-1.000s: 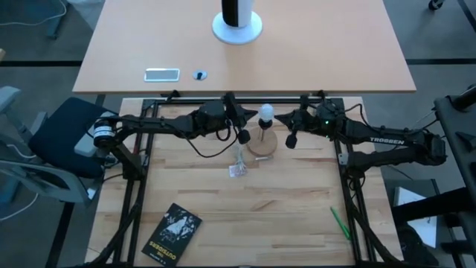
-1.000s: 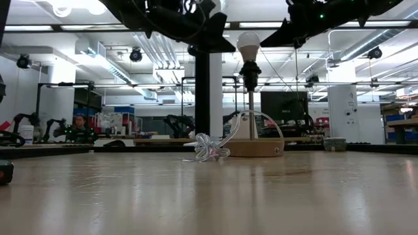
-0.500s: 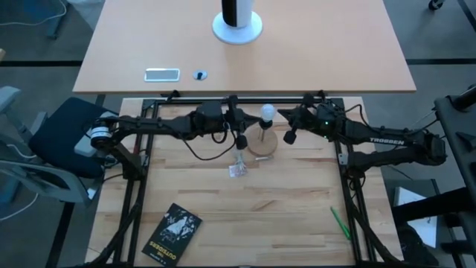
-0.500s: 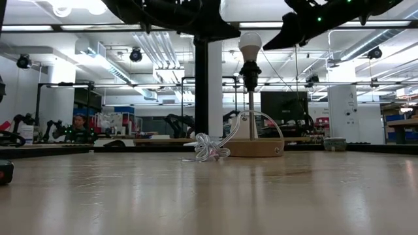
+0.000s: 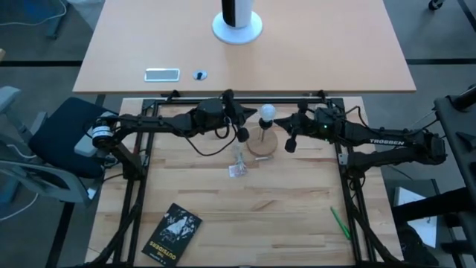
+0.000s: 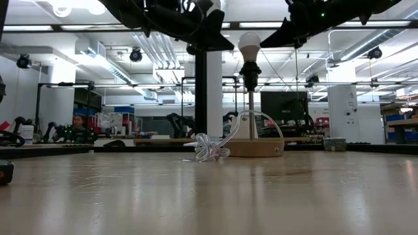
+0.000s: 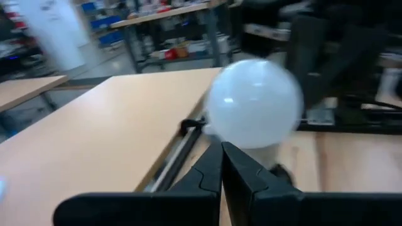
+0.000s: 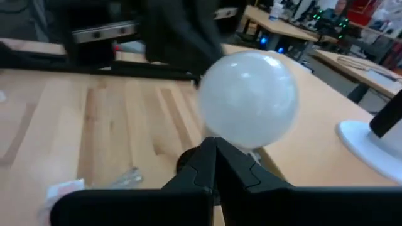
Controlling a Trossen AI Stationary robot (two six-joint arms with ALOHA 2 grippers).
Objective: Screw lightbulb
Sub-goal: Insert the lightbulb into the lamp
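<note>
Light wooden slats form the work table (image 5: pixel 245 216), and beyond its far edge we note a smooth tan table (image 5: pixel 320 45) carrying a white cylinder on a round white base (image 5: pixel 237 22).

We find the small white frosted globe lightbulb (image 5: pixel 265 112) seated upright in a dark socket atop a thin stem (image 6: pixel 251 108) that rises from a round wooden stand base (image 5: pixel 262 144). In the high view it stands near the far middle of the slatted table, between the two arms.

We record the left gripper (image 5: pixel 242 134) at about nine o'clock from the bulb, close beside it but apart from it. Its two dark fingers (image 7: pixel 210 179) are pressed together with nothing between them, and the bulb fills the left wrist view just past their tips.

We record the right gripper (image 5: pixel 291 140) at about four o'clock from the bulb, also near but not touching. Its fingers (image 8: pixel 207 166) likewise meet, holding nothing, with the bulb just ahead of them.

A bundled clear cord lies at seven o'clock from the stand base. We also note a black booklet (image 5: pixel 172 232) near the table's front left and a green pen (image 5: pixel 340 222) toward the front right.
</note>
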